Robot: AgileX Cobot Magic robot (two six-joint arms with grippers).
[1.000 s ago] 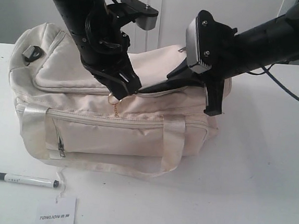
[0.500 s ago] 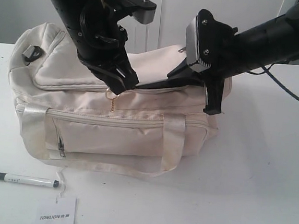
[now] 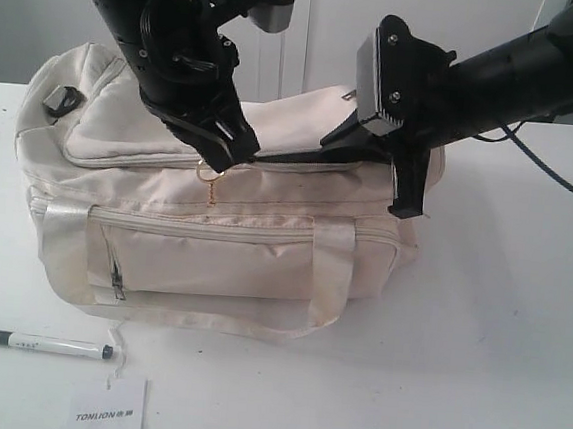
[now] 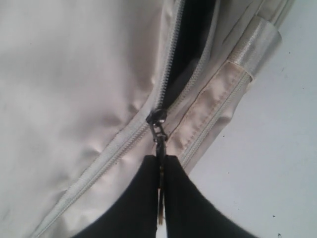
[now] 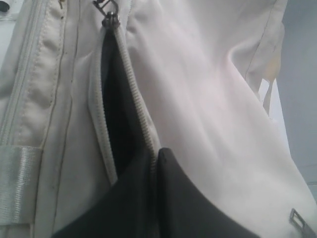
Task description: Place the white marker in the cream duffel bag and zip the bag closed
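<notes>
1. Two grippers work on the top zipper of the cream duffel bag (image 3: 212,258), which stands on the white table (image 3: 485,352).
2. Compared with a second ago, the left gripper (image 3: 223,157) has shifted up and to the left in the exterior view, taking the zipper pull (image 4: 158,119) with it. The dark gap in the top zipper now reaches further left.
3. Nothing else has changed: the right gripper (image 5: 157,154), the bag and the white marker (image 3: 44,344) sit where they were.
4. Left gripper: its fingers are pressed together on the zipper pull's tab, with the slider just beyond the fingertips in the left wrist view. Behind the slider the zipper teeth are parted over the dark lining; ahead of it they are closed.
5. Right gripper: its fingers are together, pinching the bag's flap edge at the zipper teeth near the bag's right end, beside the open gap.
6. White marker: it lies flat on the table in front of the bag's left end, well apart from both grippers and outside the bag. Its long axis runs left to right in the exterior view, almost parallel to the bag's front, with the dark grey cap pointing left.
7. Just beside the marker's right end, nearer the camera, lies a white "TONLION" card (image 3: 109,412).
</notes>
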